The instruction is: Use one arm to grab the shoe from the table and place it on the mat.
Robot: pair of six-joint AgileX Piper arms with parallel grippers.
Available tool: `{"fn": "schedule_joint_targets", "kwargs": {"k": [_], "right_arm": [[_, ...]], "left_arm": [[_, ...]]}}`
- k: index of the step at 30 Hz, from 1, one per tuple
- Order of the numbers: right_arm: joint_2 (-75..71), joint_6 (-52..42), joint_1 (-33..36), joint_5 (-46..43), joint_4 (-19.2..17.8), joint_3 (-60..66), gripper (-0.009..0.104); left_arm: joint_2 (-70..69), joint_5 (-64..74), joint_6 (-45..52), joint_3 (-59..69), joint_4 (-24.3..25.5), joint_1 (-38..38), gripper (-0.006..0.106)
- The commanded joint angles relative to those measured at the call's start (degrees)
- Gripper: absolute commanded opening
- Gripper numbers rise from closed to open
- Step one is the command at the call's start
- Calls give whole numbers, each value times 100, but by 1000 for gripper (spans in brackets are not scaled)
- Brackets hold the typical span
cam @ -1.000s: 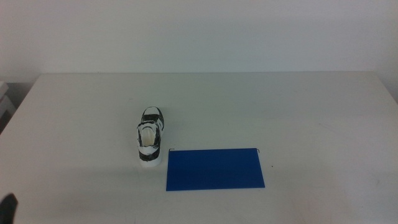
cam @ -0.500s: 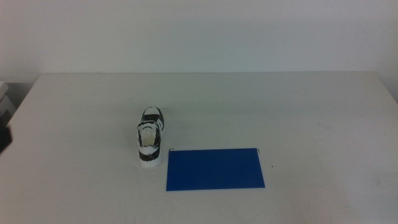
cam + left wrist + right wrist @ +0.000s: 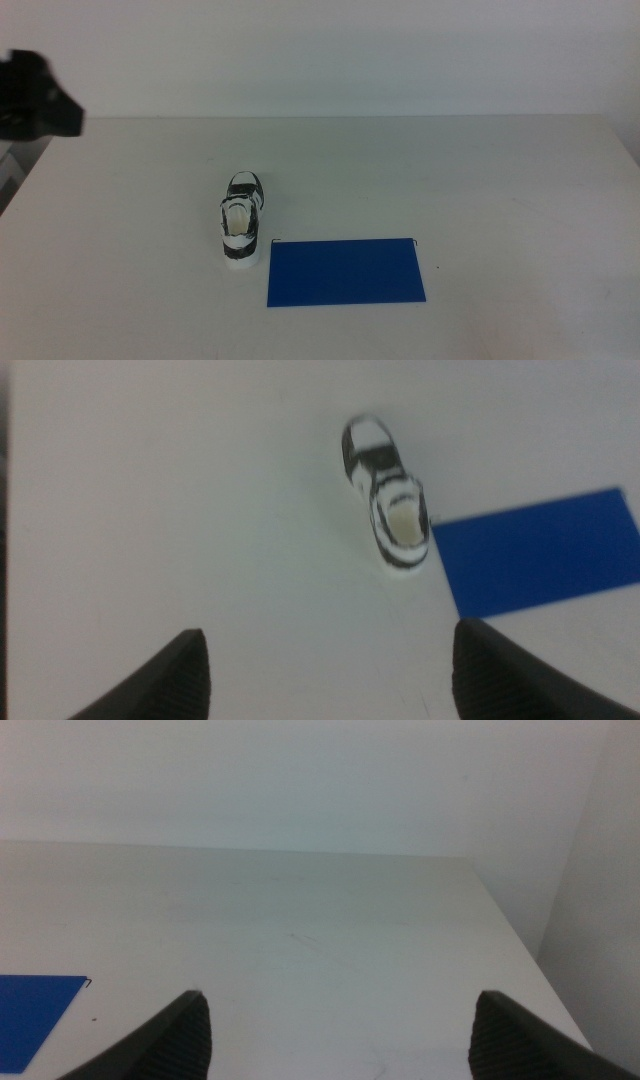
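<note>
Centrally, the shoe [image 3: 241, 222] stands on the table [image 3: 480, 180], heel just beside the mat's [image 3: 346, 270] upper-left corner; left gripper [image 3: 325, 665], jaws wide for the grasp, looks down on it; right gripper [image 3: 335, 1030], also wide, waits aside.

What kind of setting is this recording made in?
Most likely a lab test bench: a bare white table against a blank wall, holding only a small shoe and a blue mat, with the left end effector open above them.
</note>
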Motion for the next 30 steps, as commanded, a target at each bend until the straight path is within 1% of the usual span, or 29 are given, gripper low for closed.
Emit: {"fn": "schedule_joint_targets", "kwargs": {"k": [1,10,14,17,22,25,28,30], "right_arm": [[-116,-72,18,-456,-49,-54,66],[-116,-72,18,-456,-49,-54,66],[-116,-72,18,-456,-49,-54,66],[-116,-72,18,-456,-49,-54,66],[-116,-72,18,-456,-49,-54,66],[-116,-72,18,-456,-49,-54,66],[-116,-72,18,-456,-49,-54,66],[-116,-72,18,-456,-49,-54,66]], "left_arm": [[305,97,-73,-477,-144,-42,80],[1191,121,-73,-625,-112,-42,80],[1510,-276,-73,-625,-85,-42,80],[1689,-534,-286,-625,-77,-42,80],[2014,-774,-561,-669,-183,-42,80],[2343,-780,-459,-954,-204,-42,78],[2725,-762,-259,-1344,-422,-42,74],[2976,-762,-173,-1527,-507,-42,74]]}}
